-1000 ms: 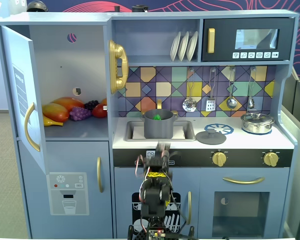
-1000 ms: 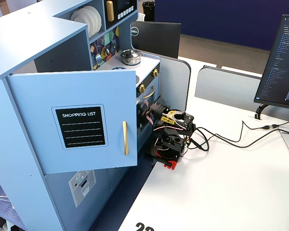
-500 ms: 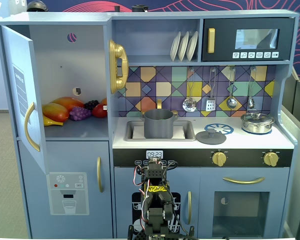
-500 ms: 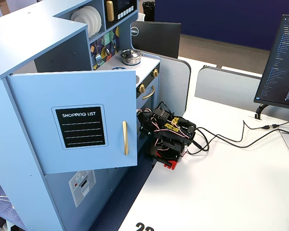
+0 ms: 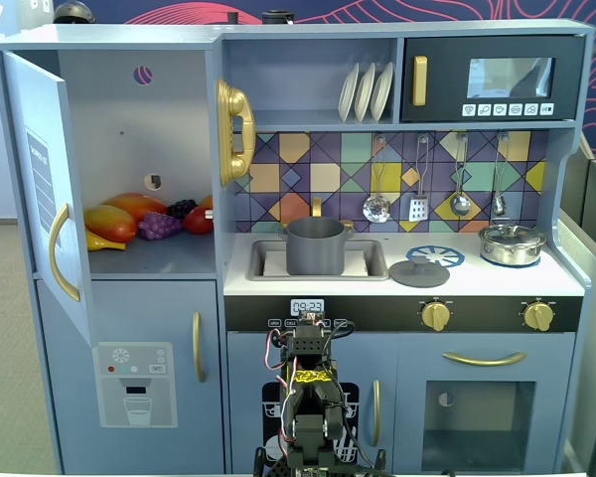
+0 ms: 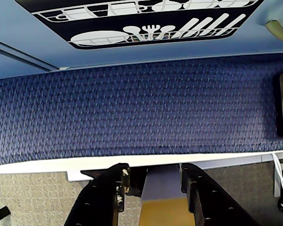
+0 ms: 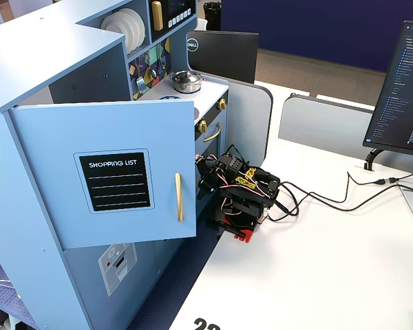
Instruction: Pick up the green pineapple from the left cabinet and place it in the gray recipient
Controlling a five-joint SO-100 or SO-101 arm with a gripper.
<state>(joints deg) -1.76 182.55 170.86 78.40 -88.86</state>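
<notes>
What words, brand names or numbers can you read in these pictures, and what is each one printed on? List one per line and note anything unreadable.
"SHOPPING LIST": black panel on the open cabinet door.
"DELL": back of the black monitor.
Clock display under the sink: "09:23".
Microwave buttons: icons only, too small.
Computer screen: text too small.
Partial digits at the table edge: cut off.

Gray pot [image 5: 315,246] in toy sink [image 5: 373,260]

Dark-gray pot [image 5: 315,246], pale blue cabinet [image 5: 129,109], multicoloured geometric backsplash [image 5: 397,179], seemingly speckled navy carpet [image 6: 132,113].
</notes>
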